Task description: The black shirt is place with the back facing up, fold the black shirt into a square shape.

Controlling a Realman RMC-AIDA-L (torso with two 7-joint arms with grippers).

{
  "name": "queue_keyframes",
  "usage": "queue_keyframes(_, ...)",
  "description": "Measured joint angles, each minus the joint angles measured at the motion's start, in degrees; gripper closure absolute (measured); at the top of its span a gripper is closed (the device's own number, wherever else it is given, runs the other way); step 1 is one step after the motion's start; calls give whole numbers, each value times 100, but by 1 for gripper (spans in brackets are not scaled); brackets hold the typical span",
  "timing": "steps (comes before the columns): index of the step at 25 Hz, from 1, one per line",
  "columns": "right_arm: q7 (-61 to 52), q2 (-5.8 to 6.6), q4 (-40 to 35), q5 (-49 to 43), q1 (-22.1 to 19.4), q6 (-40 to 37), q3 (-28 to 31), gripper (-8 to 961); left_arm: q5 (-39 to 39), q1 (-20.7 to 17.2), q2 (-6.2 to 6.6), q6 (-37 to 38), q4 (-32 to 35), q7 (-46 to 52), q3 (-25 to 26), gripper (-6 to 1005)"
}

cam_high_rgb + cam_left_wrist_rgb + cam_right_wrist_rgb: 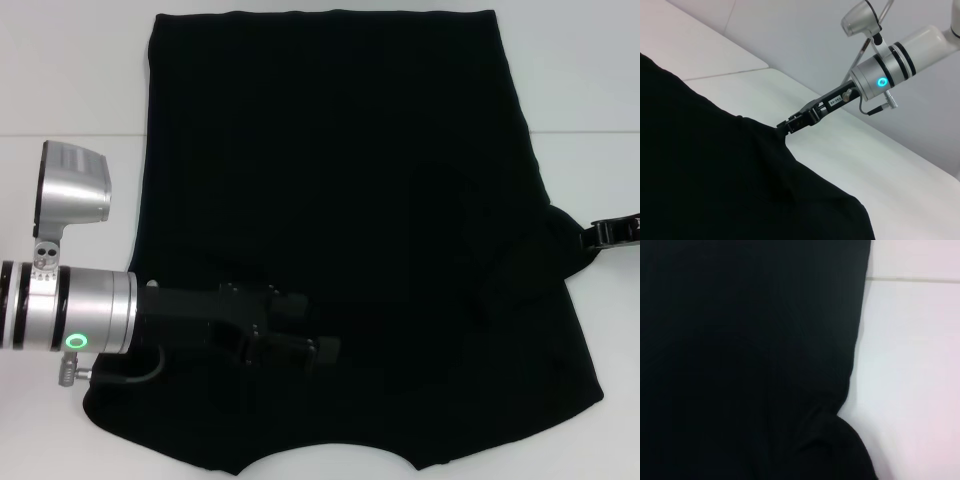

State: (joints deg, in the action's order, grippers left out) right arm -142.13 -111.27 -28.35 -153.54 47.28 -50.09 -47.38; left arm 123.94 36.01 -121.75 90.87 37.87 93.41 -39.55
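One black shirt (340,200) is seen spread flat on one white table (70,90), plain side up, no lettering being visible. Its curved neckline lies at the near edge, closest to the robot, and its straight hem at the far edge. Most of the head view is filled by the fabric.

Two grippers are counted. Nearest, the left gripper (318,350) is stretched in from the robot's left over the near part of the shirt, low above the cloth or on it, its silver wrist with one green ring light lying over the shirt's left edge. Black fingers against black fabric are all that is shown there, but the jaws are spread.

Farther out, at the shirt's right edge about midway along its length, the right gripper (590,236) is placed just at the fabric. In the left wrist view the same gripper (782,128) is seen with its tips meeting a raised peak of the shirt's (715,175) edge, the jaws still partly open, closing on the cloth there. One blue-green ring light is shown on its silver wrist.

In the right wrist view only the shirt (740,360) and bare table (910,365) are shown, one small fold bulging at the edge.

One seam line is crossed by the shirt on the far part of the table.
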Motion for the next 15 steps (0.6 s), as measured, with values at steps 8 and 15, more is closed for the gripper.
queue_keyframes(8,90,-10,-4,30,9,0,-15,828,0,0,2,-6,-7,8,9,51)
queue_keyframes(15,300,-25,-163,265,17,-147,35,882,0,-7,2,-50,-8,46,9,51)
